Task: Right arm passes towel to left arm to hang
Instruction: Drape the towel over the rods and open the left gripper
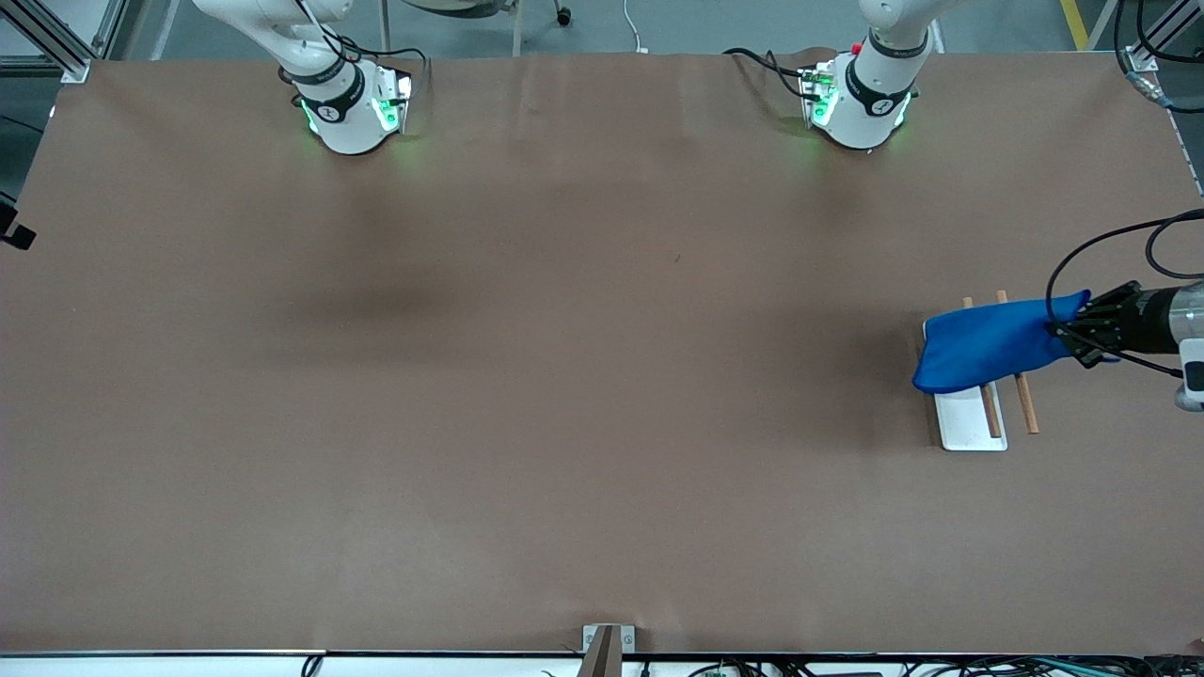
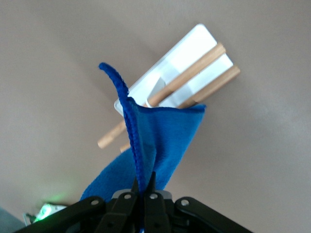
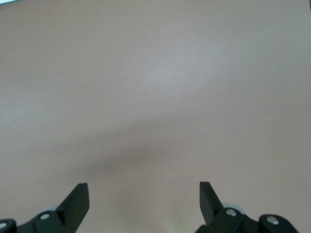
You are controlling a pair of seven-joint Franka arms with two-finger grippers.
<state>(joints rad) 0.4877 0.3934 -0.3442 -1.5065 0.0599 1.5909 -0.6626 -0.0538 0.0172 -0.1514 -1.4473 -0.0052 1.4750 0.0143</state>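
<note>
table — brown cover | on it — white rack base

Towel: I see solid bright blue, with a darker blue stitched hem.
Rack base: plain white.
Rack rods: light wood brown, unpatterned.
Table cover: I see uniform matte brown, with soft darker shadows.
Left gripper: black.
Right gripper: black fingers.
Arm bases: white with black bands and a green glow.
</note>
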